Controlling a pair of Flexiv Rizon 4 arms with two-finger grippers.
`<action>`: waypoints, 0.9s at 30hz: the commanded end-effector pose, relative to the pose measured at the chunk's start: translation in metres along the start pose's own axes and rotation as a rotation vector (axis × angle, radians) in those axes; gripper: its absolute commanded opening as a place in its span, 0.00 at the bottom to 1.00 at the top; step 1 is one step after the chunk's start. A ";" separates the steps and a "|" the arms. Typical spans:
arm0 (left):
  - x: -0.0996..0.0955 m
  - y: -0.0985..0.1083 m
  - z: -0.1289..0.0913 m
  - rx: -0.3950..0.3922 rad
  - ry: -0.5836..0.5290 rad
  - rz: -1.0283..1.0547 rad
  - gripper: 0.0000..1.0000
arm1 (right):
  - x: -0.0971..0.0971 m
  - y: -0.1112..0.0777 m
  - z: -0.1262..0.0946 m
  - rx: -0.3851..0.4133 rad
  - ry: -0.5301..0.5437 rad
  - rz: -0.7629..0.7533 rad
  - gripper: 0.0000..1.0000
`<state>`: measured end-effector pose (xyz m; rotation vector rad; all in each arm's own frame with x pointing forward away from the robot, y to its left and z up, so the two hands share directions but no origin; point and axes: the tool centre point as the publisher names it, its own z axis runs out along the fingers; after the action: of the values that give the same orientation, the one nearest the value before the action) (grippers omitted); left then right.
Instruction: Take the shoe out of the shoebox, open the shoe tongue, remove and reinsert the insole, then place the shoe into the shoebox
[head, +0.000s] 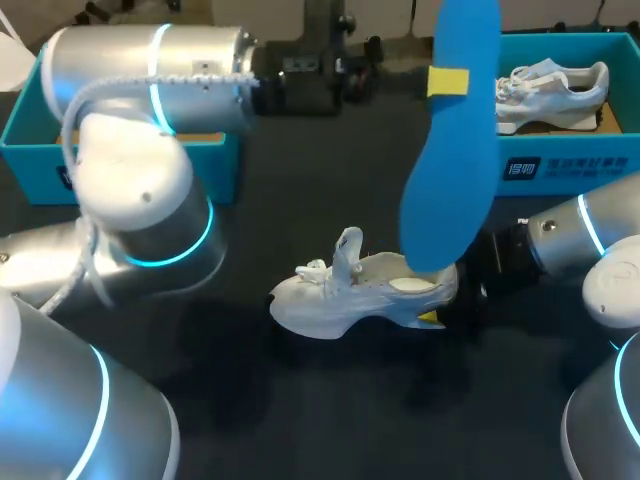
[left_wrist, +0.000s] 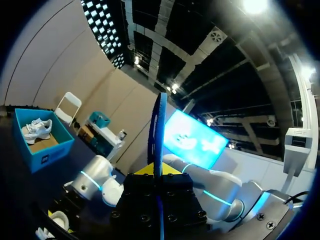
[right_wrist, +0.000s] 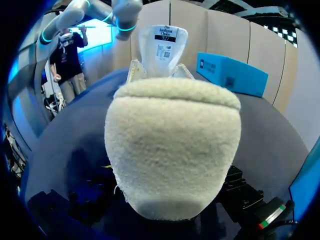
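1. The blue shoebox (head: 565, 170) at the far right of the desk (head: 300, 200) has a black logo and dark lettering on its front wall, and a second shoe (head: 550, 90) lies inside it
2. The blue insole (head: 450, 180) hangs above the desk with its long axis upright, and my left hand (head: 447, 80) is clamped on it edge-on
3. The white shoe (head: 350, 295) sits mid-desk, lengthwise across it, toe toward my left arm and heel at my right hand (head: 435, 318); I cannot tell whether that hand grips it
4. The tongue (right_wrist: 162, 47) stands raised and bears a black-and-white printed label (right_wrist: 164, 37)
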<state>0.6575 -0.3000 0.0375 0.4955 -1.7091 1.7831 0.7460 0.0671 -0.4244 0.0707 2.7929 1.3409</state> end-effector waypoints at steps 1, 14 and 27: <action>0.019 0.015 -0.024 0.075 -0.013 -0.008 0.00 | 0.000 0.001 0.000 0.001 -0.001 0.000 0.00; 0.039 0.027 -0.038 0.085 -0.006 -0.036 0.00 | 0.000 0.001 0.000 0.001 -0.001 0.000 0.00; 0.036 0.026 -0.039 0.087 -0.019 -0.022 0.00 | 0.000 0.001 0.000 0.001 -0.001 0.000 0.00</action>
<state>0.6203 -0.2539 0.0393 0.5660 -1.6411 1.8441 0.7460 0.0671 -0.4244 0.0708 2.7929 1.3409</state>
